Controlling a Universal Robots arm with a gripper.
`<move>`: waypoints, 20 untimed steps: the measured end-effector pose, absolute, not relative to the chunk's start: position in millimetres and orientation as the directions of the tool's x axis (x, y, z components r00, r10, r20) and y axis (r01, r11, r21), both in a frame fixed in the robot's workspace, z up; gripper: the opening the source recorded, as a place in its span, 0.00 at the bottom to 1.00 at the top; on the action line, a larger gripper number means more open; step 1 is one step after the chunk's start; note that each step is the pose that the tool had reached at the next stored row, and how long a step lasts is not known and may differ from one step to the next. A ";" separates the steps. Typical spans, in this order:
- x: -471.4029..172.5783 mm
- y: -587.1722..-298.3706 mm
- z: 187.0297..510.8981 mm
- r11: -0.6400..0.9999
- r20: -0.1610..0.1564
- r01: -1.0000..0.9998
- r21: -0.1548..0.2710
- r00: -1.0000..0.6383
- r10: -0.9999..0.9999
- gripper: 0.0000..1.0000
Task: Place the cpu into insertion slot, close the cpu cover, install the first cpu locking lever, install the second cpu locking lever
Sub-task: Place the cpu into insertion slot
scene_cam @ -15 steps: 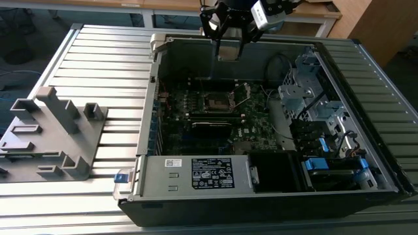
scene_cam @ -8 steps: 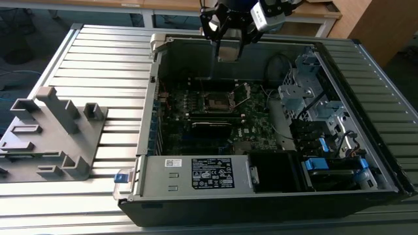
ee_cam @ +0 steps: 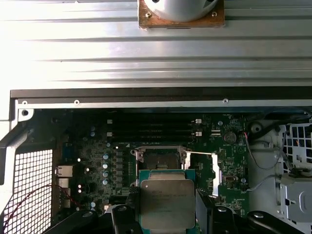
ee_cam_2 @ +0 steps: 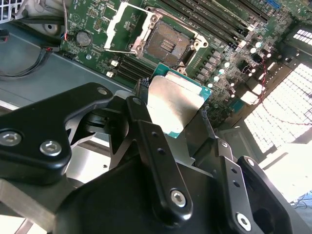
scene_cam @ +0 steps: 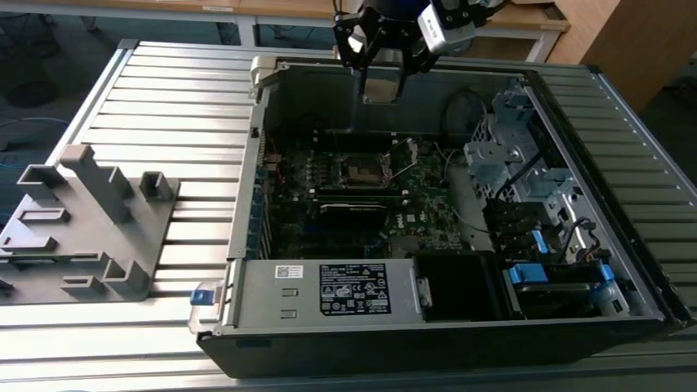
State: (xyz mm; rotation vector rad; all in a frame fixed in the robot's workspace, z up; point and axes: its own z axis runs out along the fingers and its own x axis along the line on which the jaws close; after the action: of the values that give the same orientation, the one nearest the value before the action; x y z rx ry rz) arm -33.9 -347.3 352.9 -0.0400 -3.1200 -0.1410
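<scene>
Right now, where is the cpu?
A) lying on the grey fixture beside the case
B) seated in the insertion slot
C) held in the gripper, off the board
C: the gripper is shut on the cpu, and the insertion slot lies bare with the cpu cover swung open.

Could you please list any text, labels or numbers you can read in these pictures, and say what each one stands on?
Large label on the grey metal box: print too small to read.
Small white label on the same box: too small to read.
Top of the cpu: faint marking, unreadable.
Motherboard: tiny white markings, unreadable.
No text can be quoted.
</scene>
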 end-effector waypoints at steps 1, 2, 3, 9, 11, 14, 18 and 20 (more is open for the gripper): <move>-33.9 -347.3 352.9 0.996 0.019 0.026 0.090 -1.000 0.025 0.54; -33.9 -347.3 352.7 0.996 0.019 0.026 0.090 -1.000 0.025 0.54; -33.9 -347.3 352.6 0.996 0.019 0.026 0.090 -1.000 0.025 0.54; -33.9 -347.3 351.6 0.996 0.019 0.026 0.090 -1.000 0.025 0.54; -33.9 -347.3 351.5 0.996 0.019 0.026 0.090 -1.000 0.025 0.54; -33.9 -347.3 350.5 0.996 0.019 0.026 0.090 -1.000 0.025 0.54; -33.9 -347.4 349.8 0.996 0.019 0.026 0.090 -1.000 0.025 0.54; -33.9 -347.3 349.2 0.996 0.019 0.026 0.090 -1.000 0.025 0.54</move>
State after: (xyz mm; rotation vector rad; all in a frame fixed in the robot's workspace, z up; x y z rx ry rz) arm -33.9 -347.3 349.2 -0.0400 -3.1199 -0.1410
